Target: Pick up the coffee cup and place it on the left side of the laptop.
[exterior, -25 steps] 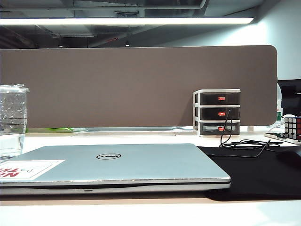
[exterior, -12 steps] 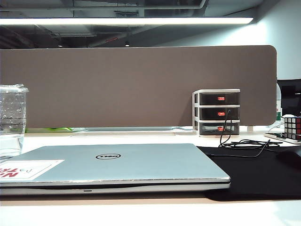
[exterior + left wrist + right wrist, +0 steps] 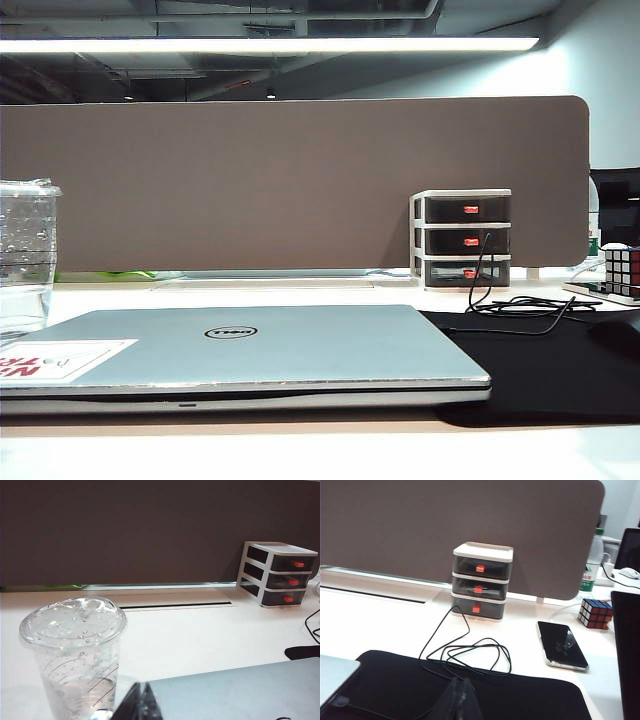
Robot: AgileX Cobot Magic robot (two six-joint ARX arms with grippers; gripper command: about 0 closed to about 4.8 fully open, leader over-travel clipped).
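Currently coffee cup (image 3: 74,655) upright on table (image 3: 200,635), just beside laptop (image 3: 250,350) left edge. Left claw (image 3: 140,705) almost pressed together, near cup. Right claw (image 3: 457,700) pressed together over black mat (image 3: 470,690).

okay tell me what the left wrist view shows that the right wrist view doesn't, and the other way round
Only the left wrist view shows the coffee cup, lidded, standing on the white table beside the laptop's corner, untouched, with the almost shut left end effector near it.

Only the right wrist view shows the phone, the puzzle cube, the looped black cable, the bottle and the shut right end effector over the black mat.

Both show the laptop, the three-drawer organizer and the brown divider panel.
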